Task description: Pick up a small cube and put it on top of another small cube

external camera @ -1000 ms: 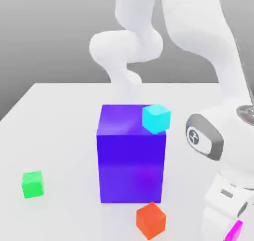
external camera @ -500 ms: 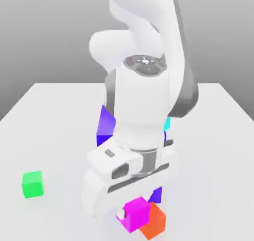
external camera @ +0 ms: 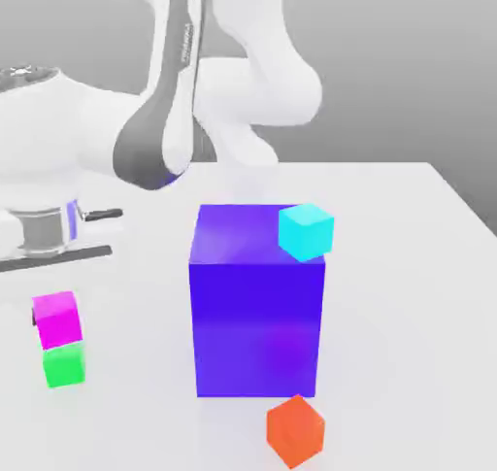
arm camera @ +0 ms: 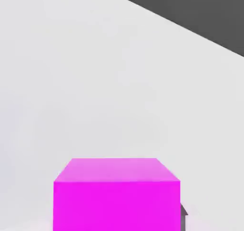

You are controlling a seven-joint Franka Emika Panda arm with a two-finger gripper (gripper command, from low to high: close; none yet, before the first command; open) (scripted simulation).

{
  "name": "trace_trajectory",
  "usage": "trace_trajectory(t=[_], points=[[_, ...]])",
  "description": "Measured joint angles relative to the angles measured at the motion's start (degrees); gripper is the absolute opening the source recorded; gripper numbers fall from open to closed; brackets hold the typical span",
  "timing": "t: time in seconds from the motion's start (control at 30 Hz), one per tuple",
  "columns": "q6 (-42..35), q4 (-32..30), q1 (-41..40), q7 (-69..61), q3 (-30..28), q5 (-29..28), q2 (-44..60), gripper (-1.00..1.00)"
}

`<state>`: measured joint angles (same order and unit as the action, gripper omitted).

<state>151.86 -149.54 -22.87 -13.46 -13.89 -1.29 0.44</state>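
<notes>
In the exterior view, the small magenta cube (external camera: 56, 319) hangs at the far left, directly over the small green cube (external camera: 64, 365). Its underside meets the green cube's top edge; I cannot tell whether they touch or a sliver of gap remains. My gripper (external camera: 53, 302) reaches down from the white hand above and is shut on the magenta cube. In the hand view the magenta cube (arm camera: 116, 194) sits close to the camera, with the white table (arm camera: 95, 82) behind it; the green cube is hidden beneath it there.
A big purple-blue cube (external camera: 257, 309) stands mid-table with a small cyan cube (external camera: 306, 231) at its upper right corner. A small orange-red cube (external camera: 295, 430) lies in front of it. The arm's grey-and-white link (external camera: 165, 119) arches over the table's left side.
The arm swung from the exterior view's right, past the front of the big cube, to the left. The magenta cube travelled with it and now hangs over the green cube.
</notes>
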Motion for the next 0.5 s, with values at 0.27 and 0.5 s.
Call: trace_trajectory(t=[0.27, 0.5], points=[[4.43, -1.36, -5.03, -5.94, 3.63, 3.83, 4.73, -1.0], [9.88, -1.27, -5.94, -8.11, 5.03, 6.84, 10.68, 1.0]])
